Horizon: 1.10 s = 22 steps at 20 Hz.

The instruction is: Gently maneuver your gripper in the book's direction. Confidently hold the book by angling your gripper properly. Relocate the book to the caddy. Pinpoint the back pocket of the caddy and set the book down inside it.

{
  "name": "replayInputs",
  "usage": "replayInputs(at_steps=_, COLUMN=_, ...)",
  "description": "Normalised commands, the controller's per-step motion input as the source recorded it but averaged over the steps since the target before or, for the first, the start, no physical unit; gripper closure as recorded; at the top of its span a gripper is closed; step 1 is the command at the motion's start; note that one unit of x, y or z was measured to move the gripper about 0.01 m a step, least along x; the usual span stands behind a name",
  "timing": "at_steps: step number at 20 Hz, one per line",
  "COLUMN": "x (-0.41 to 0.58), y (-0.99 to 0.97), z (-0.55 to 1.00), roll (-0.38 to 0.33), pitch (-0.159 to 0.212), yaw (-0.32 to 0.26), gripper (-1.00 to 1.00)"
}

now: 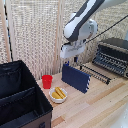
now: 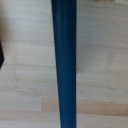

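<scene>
The white arm reaches down from above, its open pincer (image 1: 66, 64) just above the navy-blue book (image 1: 76, 78). The book stands on edge on the pale wooden surface (image 1: 100, 102), leaning a little, with its ribbed lighter edge towards the exterior view's right. The pincer only sits over the book and does not clamp it.

From the wrist view, the book (image 2: 65, 65) shows only as a narrow blue band running straight across the wood (image 2: 30, 70), seen edge-on.

The black fabric caddy (image 1: 20, 97) sits at the exterior view's lower left, well apart from the book, its divider splitting it into compartments. Between caddy and book stand a red cup (image 1: 47, 81) and, just in front of it, a small white bowl (image 1: 58, 94) holding something yellow. A dark toaster oven (image 1: 112, 55) sits at the far right with its door down.
</scene>
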Motion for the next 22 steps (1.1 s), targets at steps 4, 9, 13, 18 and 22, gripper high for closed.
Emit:
replayInputs(at_steps=4, x=0.0, y=-0.2, z=-0.25, roll=-0.004, pitch=0.0, yaw=-0.017, gripper=-1.0)
replayInputs(at_steps=9, x=0.0, y=-0.07, z=-0.21, roll=-0.026, pitch=0.0, yaw=0.001, gripper=-1.0)
replayInputs(at_steps=13, x=0.002, y=0.0, z=-0.23, roll=-0.037, pitch=0.0, yaw=0.027, gripper=-1.0)
replayInputs(at_steps=18, x=0.05, y=0.0, z=-0.25, roll=-0.05, pitch=0.006, yaw=0.069, gripper=1.0)
replayInputs(at_steps=22, x=0.096, y=-0.01, z=-0.1, roll=-0.005, pitch=0.021, yaw=0.069, gripper=1.0)
